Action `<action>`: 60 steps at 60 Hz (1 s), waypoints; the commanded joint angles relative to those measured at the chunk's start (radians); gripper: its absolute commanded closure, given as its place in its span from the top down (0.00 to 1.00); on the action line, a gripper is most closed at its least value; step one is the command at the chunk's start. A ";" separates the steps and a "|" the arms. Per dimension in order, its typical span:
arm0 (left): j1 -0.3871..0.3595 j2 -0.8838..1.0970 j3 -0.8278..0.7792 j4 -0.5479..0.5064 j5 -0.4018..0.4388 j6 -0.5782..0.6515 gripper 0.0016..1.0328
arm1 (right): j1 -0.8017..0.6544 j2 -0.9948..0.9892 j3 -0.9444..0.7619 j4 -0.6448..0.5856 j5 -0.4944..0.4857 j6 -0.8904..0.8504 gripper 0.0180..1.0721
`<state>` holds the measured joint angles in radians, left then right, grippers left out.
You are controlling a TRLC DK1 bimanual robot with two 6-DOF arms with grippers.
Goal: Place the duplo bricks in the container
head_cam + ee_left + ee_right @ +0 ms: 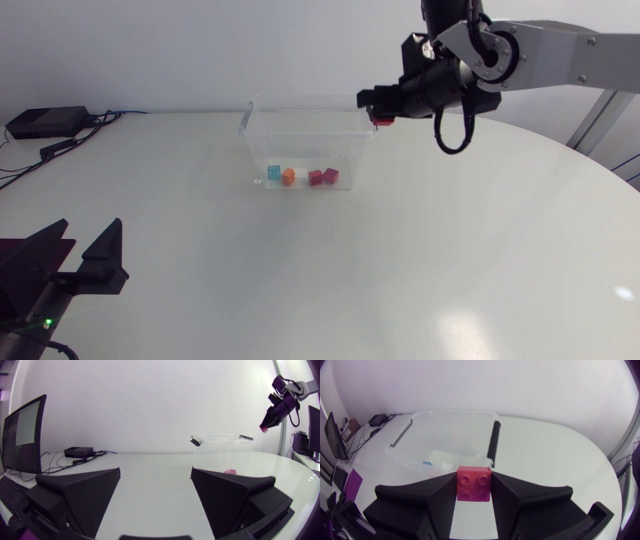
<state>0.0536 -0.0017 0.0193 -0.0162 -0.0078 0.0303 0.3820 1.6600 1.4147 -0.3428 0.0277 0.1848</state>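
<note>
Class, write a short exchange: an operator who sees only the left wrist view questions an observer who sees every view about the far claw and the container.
Operator: What is the right claw gripping?
Observer: A red brick, four studs showing, held from both sides.
Operator: How many bricks lie in the container?
Observer: Four: a blue brick, an orange brick and two magenta bricks.
</note>
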 commanded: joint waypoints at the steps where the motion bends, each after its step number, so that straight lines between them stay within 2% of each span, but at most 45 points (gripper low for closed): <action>1: 0.006 -0.012 -0.018 0.009 -0.001 0.014 0.96 | 0.020 0.057 0.043 0.047 -0.008 -0.019 0.18; 6: 0.006 -0.012 -0.018 0.009 -0.001 0.014 0.96 | 0.023 0.103 0.098 0.065 -0.020 -0.025 0.18; 21: 0.006 -0.012 -0.018 0.009 -0.001 0.014 0.96 | 0.020 0.227 0.256 -0.004 -0.040 -0.031 0.19; 25: 0.006 -0.012 -0.018 0.010 -0.001 0.014 0.96 | 0.020 0.238 0.260 -0.015 -0.041 -0.031 0.24; 27: 0.006 -0.012 -0.018 0.009 -0.001 0.016 0.96 | 0.021 0.242 0.260 -0.024 -0.041 -0.031 0.37; 29: 0.006 -0.012 -0.018 0.009 -0.001 0.014 0.96 | 0.023 0.245 0.259 -0.032 -0.043 -0.030 0.56; 31: 0.006 -0.012 -0.018 0.009 -0.001 0.014 0.96 | 0.023 0.250 0.256 -0.041 -0.043 -0.027 0.80; 33: 0.006 -0.012 -0.018 0.009 -0.001 0.014 0.96 | 0.023 0.256 0.257 -0.050 -0.043 -0.024 0.95; 34: 0.006 -0.012 -0.018 0.009 -0.001 0.016 0.96 | 0.021 0.257 0.257 -0.053 -0.043 -0.022 0.96; 55: 0.006 -0.012 -0.018 0.009 -0.001 0.014 0.96 | -0.014 0.234 0.279 -0.088 -0.046 -0.028 0.96; 60: 0.006 -0.012 -0.018 0.009 -0.001 0.014 0.96 | -0.029 0.202 0.285 -0.097 -0.020 -0.038 0.96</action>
<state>0.0536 -0.0017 0.0193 -0.0162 -0.0078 0.0303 0.3725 1.8999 1.6684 -0.4236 -0.0109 0.1703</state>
